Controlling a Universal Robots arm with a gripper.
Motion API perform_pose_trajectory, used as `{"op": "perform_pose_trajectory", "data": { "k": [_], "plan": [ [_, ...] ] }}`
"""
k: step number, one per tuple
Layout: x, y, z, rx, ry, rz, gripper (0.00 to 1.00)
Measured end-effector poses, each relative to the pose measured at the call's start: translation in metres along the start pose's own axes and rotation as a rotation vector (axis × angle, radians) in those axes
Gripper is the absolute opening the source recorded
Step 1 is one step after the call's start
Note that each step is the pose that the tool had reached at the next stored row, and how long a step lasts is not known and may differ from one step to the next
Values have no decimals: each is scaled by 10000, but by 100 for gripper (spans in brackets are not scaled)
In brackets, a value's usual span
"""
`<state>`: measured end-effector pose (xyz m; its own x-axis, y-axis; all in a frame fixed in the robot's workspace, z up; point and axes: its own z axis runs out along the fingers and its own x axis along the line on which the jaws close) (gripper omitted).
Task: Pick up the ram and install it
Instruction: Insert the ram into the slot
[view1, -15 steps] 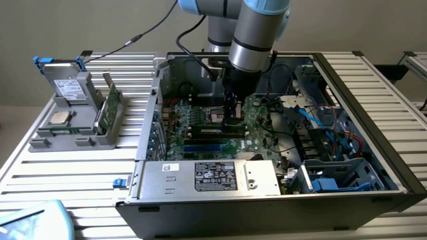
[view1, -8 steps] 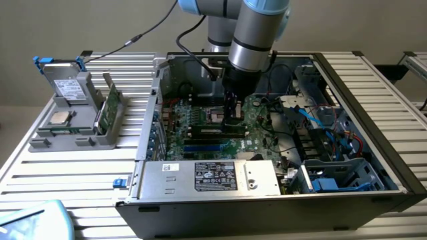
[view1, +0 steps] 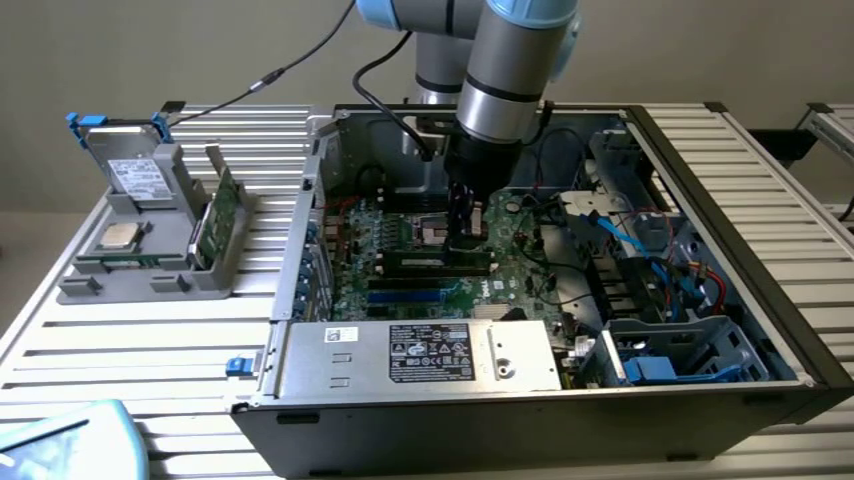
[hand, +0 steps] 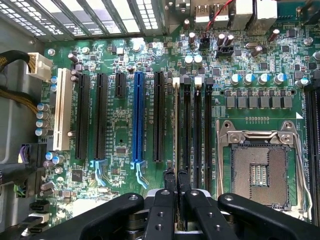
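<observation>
Evidently the gripper is pinched on the top edge of the ram, near the middle. The stick stands on edge at the motherboard's memory slots, its long axis running along them, directly beneath the fingertips.

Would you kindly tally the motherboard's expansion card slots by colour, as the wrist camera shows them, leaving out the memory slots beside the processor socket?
white slot: 1
blue slot: 1
black slots: 4
Total: 6
</observation>
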<state>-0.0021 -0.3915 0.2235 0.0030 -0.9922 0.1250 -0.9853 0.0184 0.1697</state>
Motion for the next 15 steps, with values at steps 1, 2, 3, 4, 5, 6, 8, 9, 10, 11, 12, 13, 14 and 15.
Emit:
{"op": "perform_pose_trajectory", "data": {
  "k": [1, 2, 3, 4, 5, 6, 8, 9, 10, 11, 12, 13, 14, 15],
  "plan": [
    [0, 0, 0, -1, 7, 1, 13],
    [-1, 0, 1, -1, 13, 3, 13],
    [-1, 0, 2, -1, 18, 4, 13],
    [-1, 0, 3, -1, 25, 5, 13],
    [-2, 0, 4, 0, 29, 6, 13],
    [-2, 0, 4, -1, 33, 6, 13],
    [-3, -1, 4, 0, 35, 7, 13],
    [-4, -1, 4, 0, 36, 7, 13],
    [-5, -1, 4, 1, 36, 7, 13],
    [-6, -1, 4, 0, 37, 7, 13],
    [-7, 0, 3, 0, 37, 7, 13],
    [-9, 0, 3, 0, 37, 7, 13],
    [-10, 0, 3, 0, 37, 7, 13],
    [-10, 0, 3, 0, 37, 7, 13]
  ]
}}
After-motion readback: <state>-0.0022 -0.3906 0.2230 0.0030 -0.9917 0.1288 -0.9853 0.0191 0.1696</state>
